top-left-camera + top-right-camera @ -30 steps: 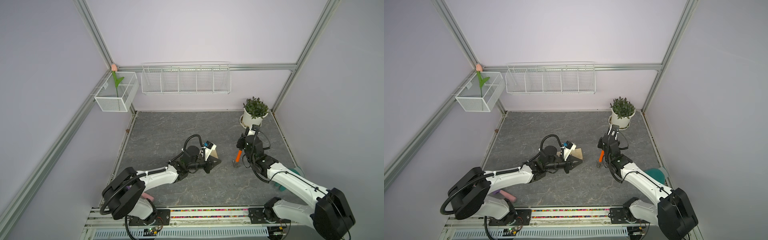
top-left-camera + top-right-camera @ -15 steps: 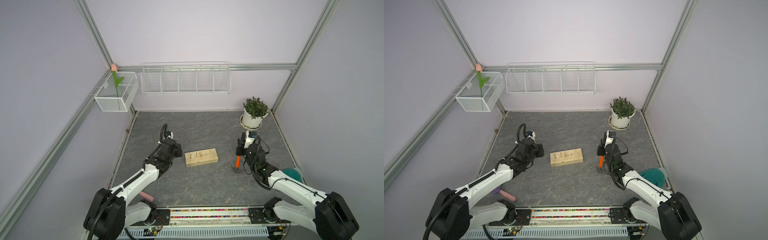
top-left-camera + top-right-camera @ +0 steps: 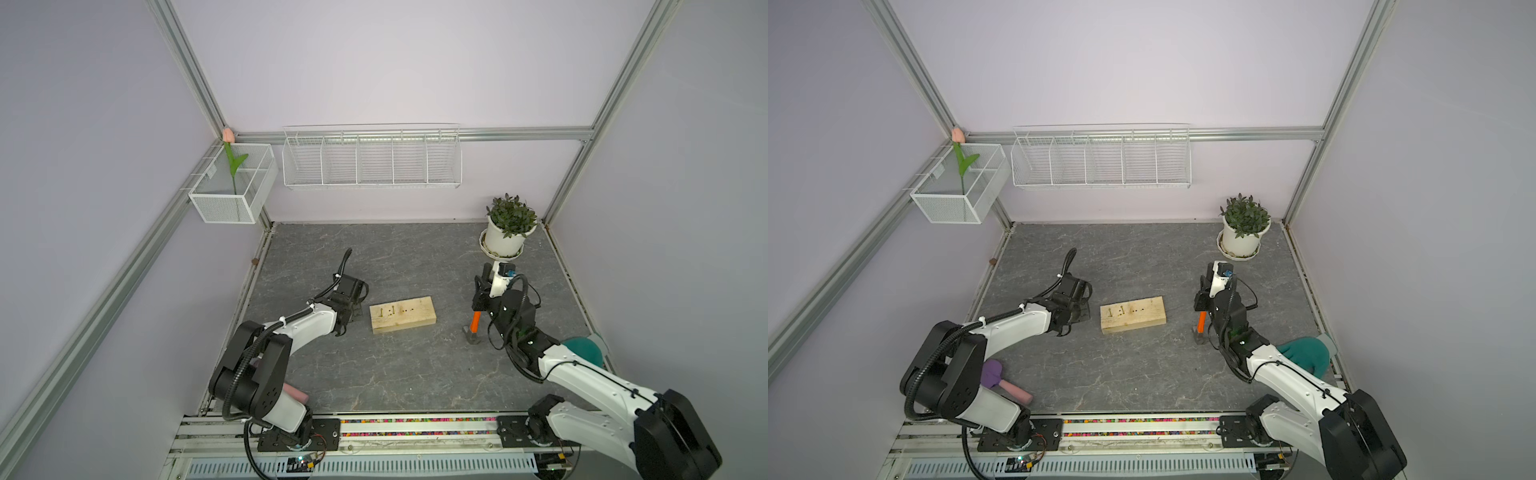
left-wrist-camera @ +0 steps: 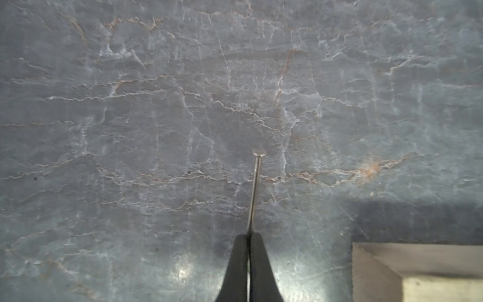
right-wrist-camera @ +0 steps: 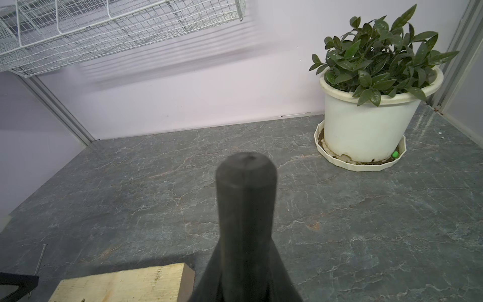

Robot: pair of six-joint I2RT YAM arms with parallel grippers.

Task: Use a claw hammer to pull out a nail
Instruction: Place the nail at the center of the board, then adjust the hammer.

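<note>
Apparently extraction complete — left pincer pinches nail, right pincer clamps claw hammer; next, lay both down gently.

We are reading no text, label, brand, number or sign anywhere, neither on the claw hammer nor the wooden block.

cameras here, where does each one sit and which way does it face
Top views: high over the front rail, looking down at the grey marbled tabletop and back wall; both arms show.
Left wrist: on the left arm, facing down at the tabletop; left gripper shut on a thin steel nail.
Right wrist: on the right arm, facing the back wall and white-potted green plant; right gripper holds the black-handled claw hammer.
Shared: every view shows the pale wooden block.
</note>
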